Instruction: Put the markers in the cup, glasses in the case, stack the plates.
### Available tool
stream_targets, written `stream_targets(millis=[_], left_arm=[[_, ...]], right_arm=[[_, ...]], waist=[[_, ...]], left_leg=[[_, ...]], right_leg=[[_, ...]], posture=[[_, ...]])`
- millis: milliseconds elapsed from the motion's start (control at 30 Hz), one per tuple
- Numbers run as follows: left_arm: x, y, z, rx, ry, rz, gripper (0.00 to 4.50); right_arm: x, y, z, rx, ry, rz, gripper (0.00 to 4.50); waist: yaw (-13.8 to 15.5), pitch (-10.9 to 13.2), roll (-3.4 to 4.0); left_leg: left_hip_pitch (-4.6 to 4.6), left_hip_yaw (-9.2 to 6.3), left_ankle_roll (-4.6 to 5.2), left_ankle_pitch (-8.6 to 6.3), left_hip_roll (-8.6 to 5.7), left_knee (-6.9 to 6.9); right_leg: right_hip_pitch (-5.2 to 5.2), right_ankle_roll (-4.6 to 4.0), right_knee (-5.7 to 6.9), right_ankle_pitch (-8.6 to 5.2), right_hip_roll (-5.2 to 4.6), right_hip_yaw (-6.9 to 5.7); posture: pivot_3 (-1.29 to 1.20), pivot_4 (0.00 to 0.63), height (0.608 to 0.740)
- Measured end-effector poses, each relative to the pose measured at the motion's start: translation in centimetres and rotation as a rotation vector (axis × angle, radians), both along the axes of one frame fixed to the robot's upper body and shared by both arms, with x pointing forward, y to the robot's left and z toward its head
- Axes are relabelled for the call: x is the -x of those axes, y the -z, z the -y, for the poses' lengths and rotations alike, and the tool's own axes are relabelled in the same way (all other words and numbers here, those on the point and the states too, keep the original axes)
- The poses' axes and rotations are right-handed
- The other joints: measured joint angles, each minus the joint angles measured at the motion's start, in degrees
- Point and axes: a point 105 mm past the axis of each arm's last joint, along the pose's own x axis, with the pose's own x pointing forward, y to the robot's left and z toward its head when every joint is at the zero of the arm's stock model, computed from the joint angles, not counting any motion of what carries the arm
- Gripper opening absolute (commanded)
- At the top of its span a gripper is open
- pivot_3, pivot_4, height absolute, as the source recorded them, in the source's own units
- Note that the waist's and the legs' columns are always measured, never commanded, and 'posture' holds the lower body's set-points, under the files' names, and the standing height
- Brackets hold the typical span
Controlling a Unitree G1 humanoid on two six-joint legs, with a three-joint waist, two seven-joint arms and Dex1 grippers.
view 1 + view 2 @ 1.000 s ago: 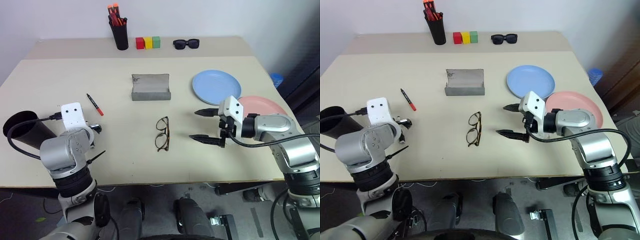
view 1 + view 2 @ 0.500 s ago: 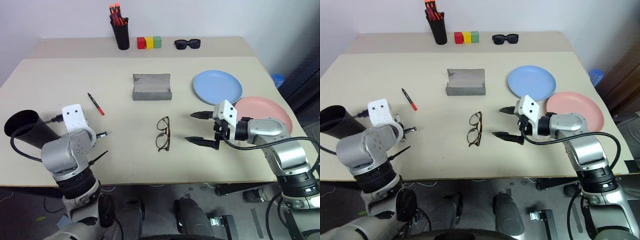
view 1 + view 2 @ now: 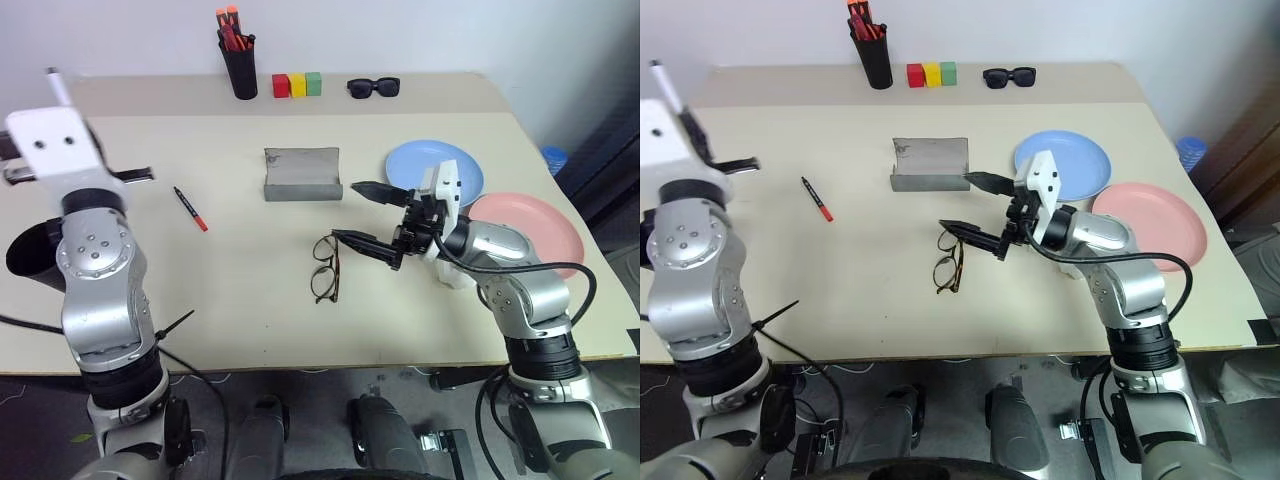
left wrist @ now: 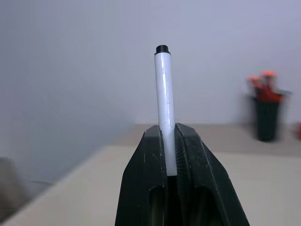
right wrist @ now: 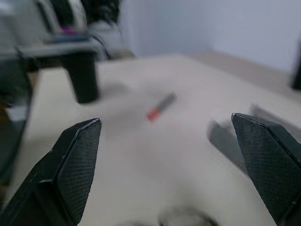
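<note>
My left gripper [image 4: 168, 129] is raised high over the table's left side, shut on a white marker [image 4: 163, 94] with a black cap that sticks up past its fingers. A slim black marker with a red tip [image 3: 190, 209] lies on the table. The black cup [image 3: 30, 250] stands at the left edge, partly hidden by my left arm. My right gripper [image 3: 345, 212] is open and points left, just above the tortoiseshell glasses [image 3: 325, 268]. The grey case [image 3: 302, 175] lies open behind them. The blue plate [image 3: 465, 165] and the pink plate [image 3: 535, 225] lie side by side at the right.
At the back stand a black pen holder [image 3: 240, 60] with orange-capped pens, three coloured blocks [image 3: 297, 85] and black sunglasses [image 3: 373, 88]. The table's right edge runs close past the pink plate.
My left arm has risen from table height and tipped upward with the white marker in its shut gripper. My right gripper has moved left to above the glasses, still open.
</note>
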Motion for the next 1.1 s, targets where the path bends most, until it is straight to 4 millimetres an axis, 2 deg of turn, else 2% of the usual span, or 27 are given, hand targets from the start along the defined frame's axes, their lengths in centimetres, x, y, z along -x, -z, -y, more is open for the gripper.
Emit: stream_targets(millis=[133,267,400,533,800,900,1000,1100], left_arm=[[1.8,0.4,-2.5,-0.006,-0.160,0.025,0.03],[3.0,1.8,-3.6,0.022,-0.240,0.016,0.03],[3.8,3.2,-4.2,0.054,-0.280,-0.007,0.03],[4.4,4.3,-4.5,0.071,-0.299,-0.026,0.03],[4.5,4.8,-5.0,0.079,-0.308,-0.012,0.03],[4.2,5.2,-5.0,0.088,-0.309,-0.026,1.07],[4.2,5.4,-5.1,0.092,-0.317,-0.029,2.57],[4.0,5.6,-5.1,0.096,-0.315,-0.035,2.57]], right_arm=[[0.7,-0.3,-1.8,-0.007,-0.078,0.000,4.50],[1.4,1.0,-3.0,0.043,-0.129,-0.008,4.50],[1.6,2.2,-3.2,0.064,-0.141,-0.027,4.50],[1.5,2.7,-3.1,0.062,-0.138,-0.022,4.50],[1.7,3.6,-3.0,0.062,-0.133,-0.026,4.50],[1.6,3.8,-2.9,0.067,-0.122,-0.031,4.50],[1.7,4.0,-2.8,0.068,-0.114,-0.038,4.50],[1.7,3.9,-2.8,0.070,-0.110,-0.043,4.50]], waist=[[0.06,-0.01,-0.02],[0.04,-0.01,-0.02],[0.08,-0.02,-0.03],[-0.04,-0.02,-0.03],[-0.02,-0.02,-0.03],[-0.02,-0.02,-0.03],[-0.03,-0.02,-0.03],[-0.03,-0.02,-0.04]], left_leg=[[0.00,-0.01,0.00,0.00,0.00,0.00],[0.00,-0.01,0.01,0.00,0.00,-0.01],[0.00,-0.02,0.01,0.00,0.01,0.00],[0.01,-0.02,0.01,0.00,0.01,0.00],[0.01,-0.03,0.01,0.00,0.01,0.00],[0.01,-0.03,0.01,0.00,0.01,0.00],[0.01,-0.03,0.00,0.00,0.01,0.00],[0.01,-0.02,0.00,0.00,0.01,0.00]], right_leg=[[0.01,0.00,0.01,0.00,0.00,-0.02],[-0.01,0.00,0.02,0.00,0.00,-0.02],[-0.01,0.00,0.03,0.00,0.01,-0.02],[-0.01,0.00,0.04,0.00,0.02,-0.02],[0.00,0.00,0.04,0.00,0.02,-0.03],[0.00,0.00,0.03,0.00,0.02,-0.03],[0.00,0.00,0.04,0.00,0.02,-0.03],[0.00,0.00,0.03,0.00,0.02,-0.03]], posture=[[0.00,0.150,0.740],[0.00,0.150,0.740],[0.00,0.150,0.740],[0.00,0.150,0.740],[0.00,0.150,0.740],[0.00,0.150,0.740],[0.00,0.150,0.740],[0.00,0.150,0.740]])
